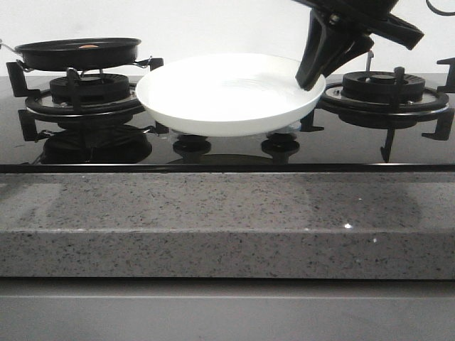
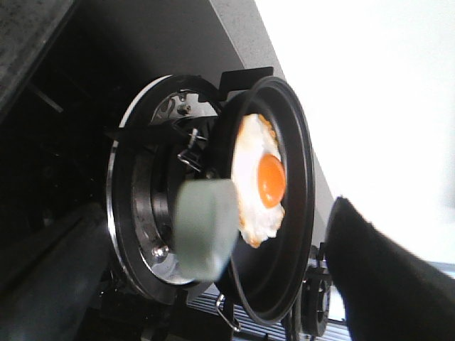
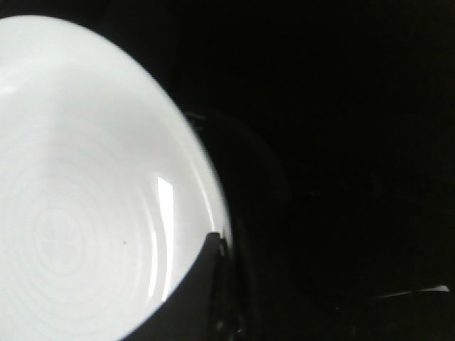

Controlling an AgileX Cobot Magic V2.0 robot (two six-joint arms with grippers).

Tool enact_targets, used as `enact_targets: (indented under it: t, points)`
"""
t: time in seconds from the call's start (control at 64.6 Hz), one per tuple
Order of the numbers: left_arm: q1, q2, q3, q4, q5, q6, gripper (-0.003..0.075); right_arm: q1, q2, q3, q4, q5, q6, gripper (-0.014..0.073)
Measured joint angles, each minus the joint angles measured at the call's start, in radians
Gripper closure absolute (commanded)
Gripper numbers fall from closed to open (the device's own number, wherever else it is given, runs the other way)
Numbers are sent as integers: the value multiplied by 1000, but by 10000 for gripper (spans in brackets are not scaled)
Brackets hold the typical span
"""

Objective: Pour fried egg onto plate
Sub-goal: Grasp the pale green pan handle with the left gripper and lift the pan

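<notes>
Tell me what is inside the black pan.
The fried egg lies in the black pan on the left burner. A blurred grey object covers part of the pan's outer side.

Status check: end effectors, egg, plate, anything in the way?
Right end effector at plate rim, grip unclear. Left end effector open. Fried egg in pan on left burner. No obstruction visible.

The plate is plain glossy white, with faint concentric rings in its glaze. The fried egg is cream-white with an orange yolk and browned edges, in a black frying pan. The hob is glossy black, the table speckled grey stone.
</notes>
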Motion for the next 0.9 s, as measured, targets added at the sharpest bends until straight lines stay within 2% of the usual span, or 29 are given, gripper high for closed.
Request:
enact_targets:
  t: [0.557,0.635,0.898]
  points:
    - [-51,84,-4,-66,-7,9,119,0,0,0,0,0,0,661]
    - [-51,84,-4,-75,-11,10,146,0,0,0,0,0,0,661]
    - [-51,84,-4,-108,6,10,321,0,0,0,0,0,0,661]
